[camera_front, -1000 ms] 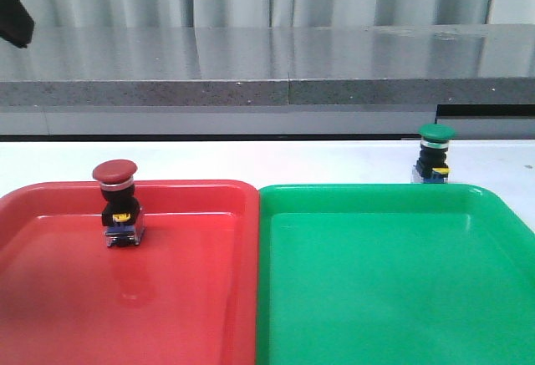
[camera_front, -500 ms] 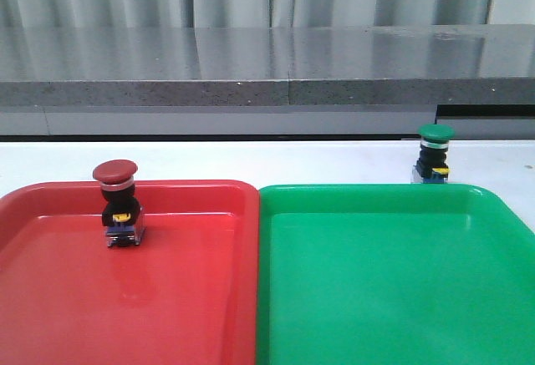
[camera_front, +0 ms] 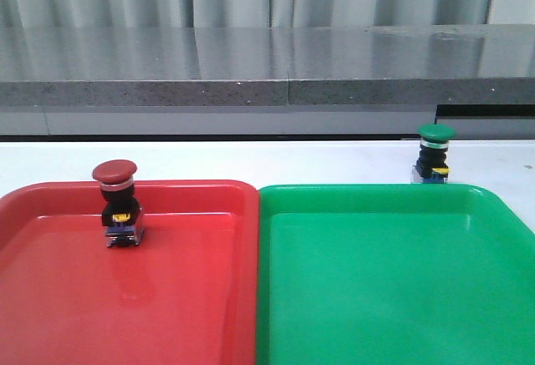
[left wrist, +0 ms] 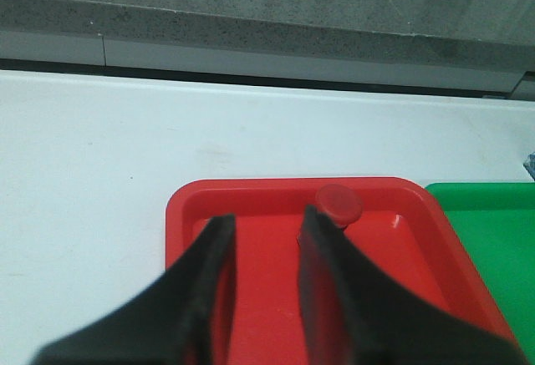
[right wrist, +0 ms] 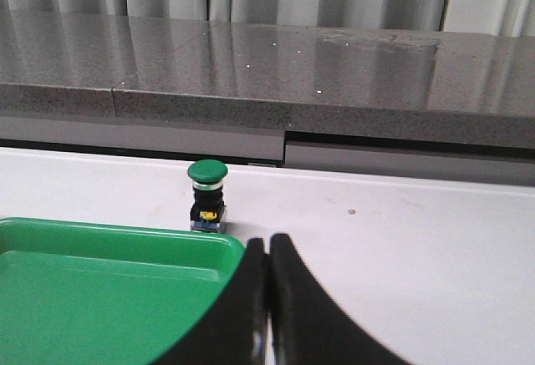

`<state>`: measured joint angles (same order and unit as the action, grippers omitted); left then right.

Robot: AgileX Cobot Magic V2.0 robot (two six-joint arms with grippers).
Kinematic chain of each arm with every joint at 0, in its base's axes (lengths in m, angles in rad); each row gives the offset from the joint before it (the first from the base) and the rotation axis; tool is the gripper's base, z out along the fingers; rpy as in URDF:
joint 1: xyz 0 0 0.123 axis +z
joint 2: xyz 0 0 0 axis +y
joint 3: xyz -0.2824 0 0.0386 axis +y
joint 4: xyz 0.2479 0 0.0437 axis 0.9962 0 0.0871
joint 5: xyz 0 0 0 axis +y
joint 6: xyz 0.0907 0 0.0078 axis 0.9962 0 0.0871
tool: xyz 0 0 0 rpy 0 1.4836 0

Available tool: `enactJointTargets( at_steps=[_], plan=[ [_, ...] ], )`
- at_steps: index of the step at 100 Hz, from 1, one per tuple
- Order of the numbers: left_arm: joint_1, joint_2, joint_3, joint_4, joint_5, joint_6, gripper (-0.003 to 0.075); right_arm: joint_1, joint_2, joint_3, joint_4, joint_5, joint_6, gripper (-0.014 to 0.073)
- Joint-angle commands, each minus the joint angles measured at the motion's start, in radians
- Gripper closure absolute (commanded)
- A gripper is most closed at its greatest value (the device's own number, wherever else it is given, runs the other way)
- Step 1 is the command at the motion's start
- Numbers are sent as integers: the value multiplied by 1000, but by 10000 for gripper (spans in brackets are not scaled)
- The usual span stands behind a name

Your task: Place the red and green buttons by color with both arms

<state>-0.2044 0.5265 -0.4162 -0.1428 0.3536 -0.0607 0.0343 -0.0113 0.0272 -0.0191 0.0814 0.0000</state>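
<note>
The red button (camera_front: 117, 205) stands upright inside the red tray (camera_front: 50, 298), near its far edge. The green button (camera_front: 435, 154) stands upright on the white table just behind the green tray (camera_front: 393, 298), outside it. Neither gripper shows in the front view. In the left wrist view my left gripper (left wrist: 266, 219) is open and empty above the red tray (left wrist: 180, 215); the red button's cap (left wrist: 339, 203) peeks out beside one finger. In the right wrist view my right gripper (right wrist: 267, 244) is shut and empty over the green tray's corner (right wrist: 100, 290), short of the green button (right wrist: 207, 195).
The two trays sit side by side, touching, at the table's front. A grey stone ledge (camera_front: 267, 73) runs along the back of the white table (camera_front: 251, 160). White table shows left of the red tray and right of the green tray.
A black arm part at the top left of the front view has moved out of view. The buttons and trays have not moved.
</note>
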Motion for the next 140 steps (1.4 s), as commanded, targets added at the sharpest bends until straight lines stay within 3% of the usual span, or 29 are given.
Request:
enactJointTargets(
  at_steps=[1, 76, 96, 140],
  plan=[
    [0, 0, -28, -5, -76, -9, 737, -4, -20, -14, -6, -87, 0, 703],
    [0, 0, -21, -3, -76, -9, 739, -4, -20, -14, -6, -87, 0, 703],
    [0, -52, -8, 111, -136, -9, 739, -4, -20, -14, -6, -87, 0, 703],
    [75, -375, 291, 113, -297, -9, 739, -4, -20, -14, -6, -87, 0, 703]
  ],
)
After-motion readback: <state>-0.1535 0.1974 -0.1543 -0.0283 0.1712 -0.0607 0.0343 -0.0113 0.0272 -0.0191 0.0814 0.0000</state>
